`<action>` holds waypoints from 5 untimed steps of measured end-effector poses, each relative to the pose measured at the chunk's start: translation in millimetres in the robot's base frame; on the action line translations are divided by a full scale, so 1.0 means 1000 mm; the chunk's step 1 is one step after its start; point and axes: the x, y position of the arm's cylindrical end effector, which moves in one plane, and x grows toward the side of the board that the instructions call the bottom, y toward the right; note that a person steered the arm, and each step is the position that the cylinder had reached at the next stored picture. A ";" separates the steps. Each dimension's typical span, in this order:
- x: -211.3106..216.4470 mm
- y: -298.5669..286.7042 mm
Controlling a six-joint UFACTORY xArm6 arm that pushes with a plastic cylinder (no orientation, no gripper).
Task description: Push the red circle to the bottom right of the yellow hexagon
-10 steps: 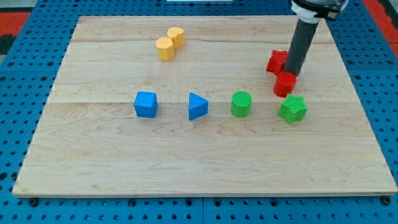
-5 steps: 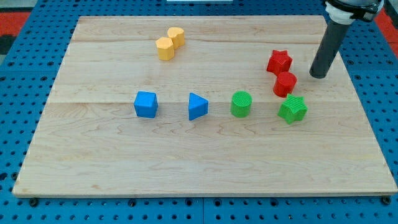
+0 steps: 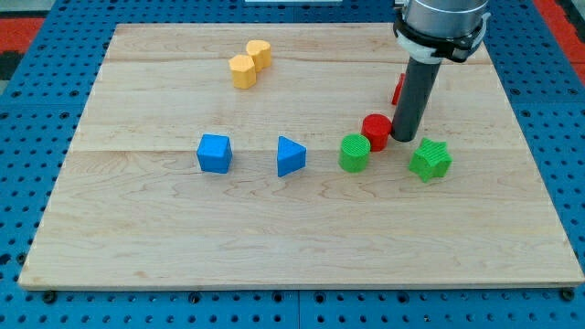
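- Board [image 3: 302,228]: pale wooden table top, set on a blue pegboard surround [image 3: 27,137].
- Arm: dark rod descending from the view's top; no gripper fitted, so there is nothing to open, close or grasp.
- My tip [image 3: 401,139]: on the board, just beside the red circle at its 3 o'clock; whether it actually touches the block cannot be told.
- Red circle [image 3: 376,132]: upright cylinder, right of the board's centre, far from the yellow pair at roughly their 4 o'clock. It sits against the green circle, at that block's 1 o'clock.
- Green circle [image 3: 355,153]: at the tip's 8 o'clock, near.
- Green star [image 3: 430,160]: at the tip's 4 o'clock, near but apart from it.
- Red star [image 3: 398,90]: mostly hidden behind the rod, only a sliver showing at the rod's left edge; shape hard to confirm from what shows.
- Yellow hexagon [image 3: 242,70]: upper left-centre of the board, touching a second yellow block.
- Yellow block [image 3: 259,54]: rounded, at the hexagon's 1 o'clock.
- Blue triangle [image 3: 291,156]: mid-board, at the green circle's 9 o'clock, apart.
- Blue cube [image 3: 214,153]: at the blue triangle's 9 o'clock, apart.
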 end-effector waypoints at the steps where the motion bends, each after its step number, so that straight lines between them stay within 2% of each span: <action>1: -0.009 -0.074; 2: -0.039 -0.111; 3: -0.049 -0.107; 4: -0.011 -0.080; 5: 0.012 -0.111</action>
